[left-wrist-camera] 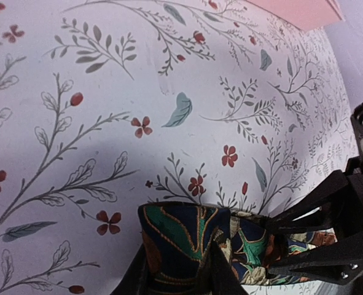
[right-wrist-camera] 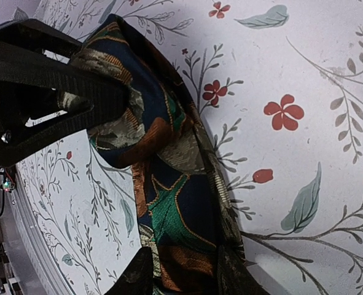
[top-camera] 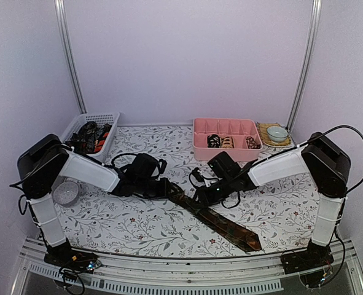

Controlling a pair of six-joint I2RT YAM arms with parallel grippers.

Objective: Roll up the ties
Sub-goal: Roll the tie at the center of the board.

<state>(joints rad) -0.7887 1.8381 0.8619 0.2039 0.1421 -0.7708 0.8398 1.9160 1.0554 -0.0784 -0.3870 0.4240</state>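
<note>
the tie (top-camera: 221, 224) lies slanted on the table just in front of the pink tray (top-camera: 198, 138), left gripper (left-wrist-camera: 178, 273) pinching its folded end, probably to start the coil, while right gripper (right-wrist-camera: 181, 276) straddles the strip beside it, can't tell if it's clamped.

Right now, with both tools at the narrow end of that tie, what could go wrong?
1. The left tool and right tool crowd the same end of the tie, so they could knock together while turning it.
2. The fabric sits bunched between the left tool's fingers, and the roll may start crooked or slip out.
3. The rest of the tie lies stretched toward the near edge of the table. Dragging it in could skew the coil.
</note>
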